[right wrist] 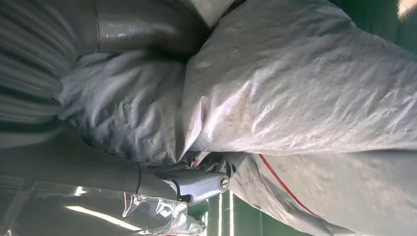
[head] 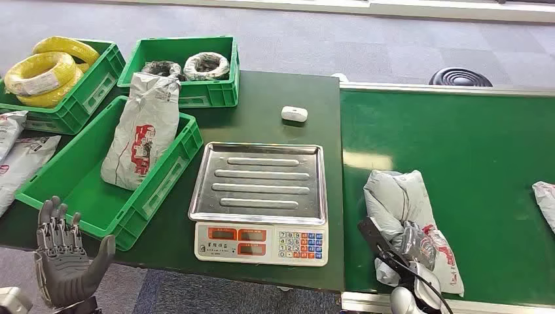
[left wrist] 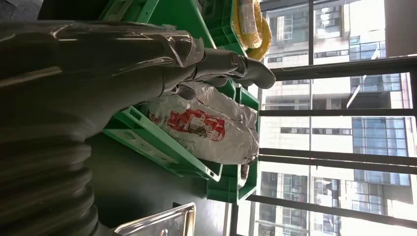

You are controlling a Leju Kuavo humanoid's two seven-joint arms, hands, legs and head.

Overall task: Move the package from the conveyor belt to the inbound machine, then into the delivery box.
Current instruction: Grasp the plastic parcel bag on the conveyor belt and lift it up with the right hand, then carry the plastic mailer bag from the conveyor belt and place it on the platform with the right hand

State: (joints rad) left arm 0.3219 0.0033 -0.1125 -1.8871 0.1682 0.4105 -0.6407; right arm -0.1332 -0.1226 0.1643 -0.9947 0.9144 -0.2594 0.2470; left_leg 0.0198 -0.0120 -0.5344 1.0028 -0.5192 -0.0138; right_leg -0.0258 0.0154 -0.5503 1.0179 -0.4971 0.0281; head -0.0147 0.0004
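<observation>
The grey package [head: 409,216] lies on the green conveyor belt [head: 471,150], its long axis running away from the robot. The right hand [head: 409,252] is at its near end, fingers closed into the wrinkled plastic. The scale [head: 260,196] stands to the left. The left hand [head: 65,261], far away, is spread and holds nothing.

floor [head: 327,39]: grey carpet tiles beyond dark green table [head: 275,98] | stool [head: 460,77]: black, round, on floor behind table's far right corner | windows [left wrist: 334,123]: dark-framed, daylight, high-rise buildings outside, beyond table's far end
</observation>
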